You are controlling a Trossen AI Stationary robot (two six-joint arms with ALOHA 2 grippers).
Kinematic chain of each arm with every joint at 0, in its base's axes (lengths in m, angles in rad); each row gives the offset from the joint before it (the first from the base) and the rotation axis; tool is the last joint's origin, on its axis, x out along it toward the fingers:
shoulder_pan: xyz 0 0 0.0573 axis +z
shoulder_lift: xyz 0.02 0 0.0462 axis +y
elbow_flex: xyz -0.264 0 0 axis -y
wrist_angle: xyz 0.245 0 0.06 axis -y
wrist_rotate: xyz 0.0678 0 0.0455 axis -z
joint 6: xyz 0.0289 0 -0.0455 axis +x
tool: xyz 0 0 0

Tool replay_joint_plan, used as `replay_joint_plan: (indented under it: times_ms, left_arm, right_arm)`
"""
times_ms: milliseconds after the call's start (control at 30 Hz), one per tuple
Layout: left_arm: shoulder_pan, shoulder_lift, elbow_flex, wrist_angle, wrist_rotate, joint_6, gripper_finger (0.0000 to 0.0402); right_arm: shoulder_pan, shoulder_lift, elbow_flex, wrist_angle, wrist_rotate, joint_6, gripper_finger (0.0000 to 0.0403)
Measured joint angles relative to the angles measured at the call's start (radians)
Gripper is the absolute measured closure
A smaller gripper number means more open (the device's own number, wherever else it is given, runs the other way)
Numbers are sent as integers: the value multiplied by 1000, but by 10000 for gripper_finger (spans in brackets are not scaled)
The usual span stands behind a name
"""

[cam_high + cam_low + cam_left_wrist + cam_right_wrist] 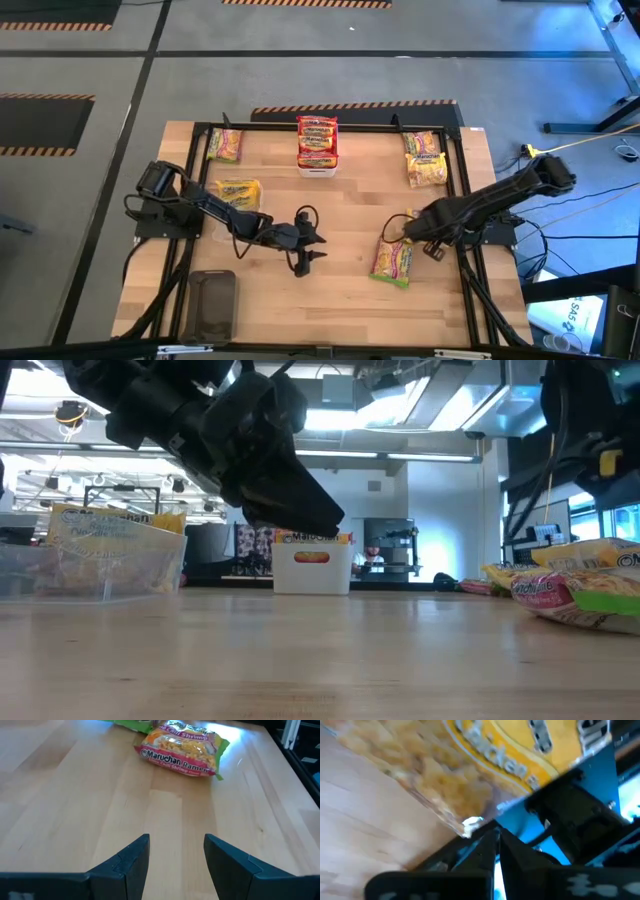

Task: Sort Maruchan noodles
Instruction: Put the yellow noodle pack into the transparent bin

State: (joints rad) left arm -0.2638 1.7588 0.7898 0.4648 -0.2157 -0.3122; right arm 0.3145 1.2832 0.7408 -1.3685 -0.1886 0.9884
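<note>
my right gripper (496, 840) is clenched on the corner of a yellow noodle packet (485, 765) above the worktop (350, 200). my left gripper (175, 862) hangs released mid-worktop, facing the green chili shrimp packet (182, 747) farther off.

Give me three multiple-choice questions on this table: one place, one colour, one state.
1. The white plastic bin stands: A at the far edge's middle; B in a near corner; C under the right arm.
2. The crinkly plastic noodle packet ahead of the left gripper has bands of: A blue; B pink and green; C black.
3. The right gripper is: A wide open; B shut on a yellow plastic packet; C holding a tray.
Answers: A, per the high view; B, its label shows both; B, fingers pinch its edge.
</note>
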Motion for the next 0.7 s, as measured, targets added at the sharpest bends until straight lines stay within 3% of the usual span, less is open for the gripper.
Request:
replay_joint_plan:
  times_ms: [300, 567, 700]
  left_arm:
    - [-2, 0, 0, 1, 0, 0, 220]
    - [-2, 0, 0, 0, 0, 1, 220]
    - [-2, 0, 0, 0, -3, 6, 220]
  right_arm:
    - [-1, 38, -1, 29, 43, -23, 403]
    - [38, 1, 165, 162, 372, -106, 403]
    - [53, -3, 178, 163, 378, -134, 403]
